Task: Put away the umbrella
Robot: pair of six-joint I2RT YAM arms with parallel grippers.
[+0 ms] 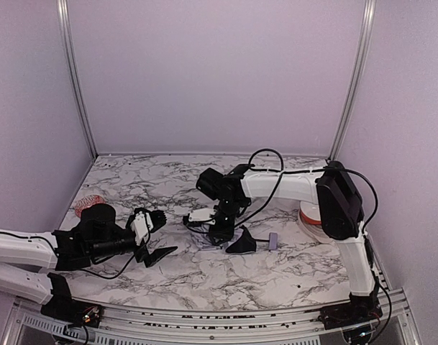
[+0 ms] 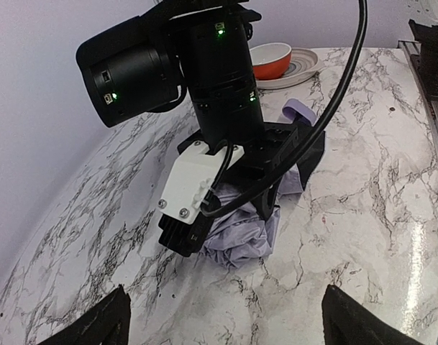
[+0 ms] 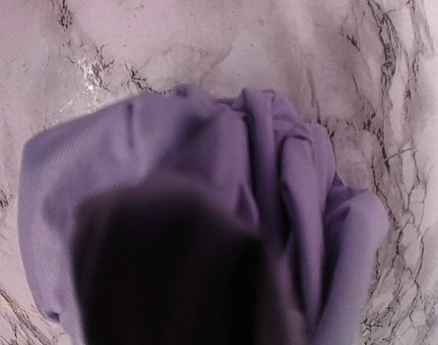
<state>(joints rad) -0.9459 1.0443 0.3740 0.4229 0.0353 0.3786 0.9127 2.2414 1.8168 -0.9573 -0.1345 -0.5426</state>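
Fabric of the umbrella point(image 1: 203, 237) is seen bunched in a pale lavender heap near the middle of the table point(image 1: 276, 280), slightly right of centre. A black part point(image 1: 242, 244) of it is laid just to the right of the heap. The small lavender handle point(image 1: 272, 241) is found beyond that, lying on the marble. The shaft cannot be made out.

The right arm point(image 1: 290, 185) is stretched from its base at the right across the table, with its wrist turned down onto the heap. The right gripper point(image 1: 218, 236) is buried in the folds. In the right wrist view the fabric is pressed close to the lens and a dark blur is spread over the lower part. Whether the jaws are spread or pinched on the cloth cannot be told.

The left gripper point(image 2: 224, 316) is held low over the table, to the left of the umbrella and apart from it, pointed towards it. Its fingers point(image 2: 96, 323) are spread wide and nothing is held between them.

An orange-and-white bowl point(image 2: 271, 59) is set on a plate point(image 2: 305, 70) past the handle, near the right edge, and is partly hidden from above by the right arm. A reddish thing point(image 1: 85, 203) is seen at the far left edge; what it is cannot be told.
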